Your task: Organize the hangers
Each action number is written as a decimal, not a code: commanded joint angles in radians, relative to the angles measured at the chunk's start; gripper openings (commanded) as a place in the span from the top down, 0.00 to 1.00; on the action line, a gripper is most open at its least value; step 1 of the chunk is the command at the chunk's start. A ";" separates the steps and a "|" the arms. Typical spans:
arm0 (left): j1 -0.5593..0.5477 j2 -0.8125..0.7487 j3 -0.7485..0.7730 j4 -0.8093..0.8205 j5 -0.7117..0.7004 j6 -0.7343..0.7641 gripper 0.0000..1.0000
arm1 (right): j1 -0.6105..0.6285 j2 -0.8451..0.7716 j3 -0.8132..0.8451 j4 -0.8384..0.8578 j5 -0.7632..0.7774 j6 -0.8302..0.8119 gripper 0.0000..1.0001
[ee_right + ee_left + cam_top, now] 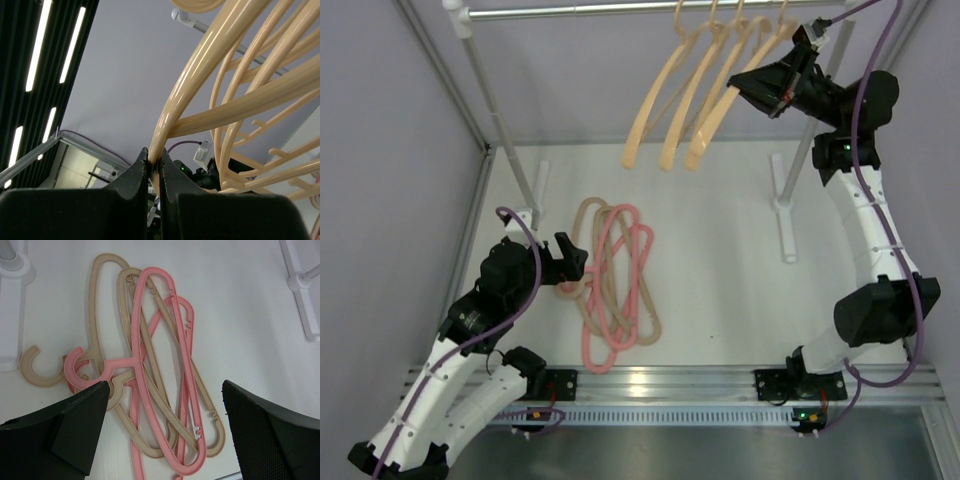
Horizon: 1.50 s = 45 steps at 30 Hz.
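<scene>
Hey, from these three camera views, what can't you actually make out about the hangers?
- Top view: hooks of the peach hangers run off the top edge at the rail; the right claw covers part of the one it grips.
- Left wrist view: one finger of the left claw hides hook ends of the pink hangers and beige hangers; the bottom edge cuts one pink hanger's lower end.
- Right wrist view: peach bars overlap; count unclear.

I see bare tabletop [730,300] from the middle to the right edge, free for a claw. The pink and beige hanger pile [615,285] blocks the left-centre, right by my spread left claw [570,258]. At the far edge, left post [498,110], right post [786,218] and rail [580,10] stand in the way. Peach hangers [685,100] crowd the far right corner around my right claw [760,88], clamped on one.
</scene>
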 commanded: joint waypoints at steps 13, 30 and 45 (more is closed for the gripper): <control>-0.002 0.000 -0.006 0.018 -0.011 0.004 0.02 | -0.020 0.031 0.111 -0.018 -0.009 -0.049 1.00; -0.002 -0.009 -0.006 0.016 -0.011 0.004 0.02 | -0.020 0.013 0.034 -0.081 0.012 -0.112 0.97; -0.002 -0.012 -0.006 0.018 -0.010 0.004 0.02 | -0.017 -0.042 -0.021 -0.191 0.023 -0.236 0.82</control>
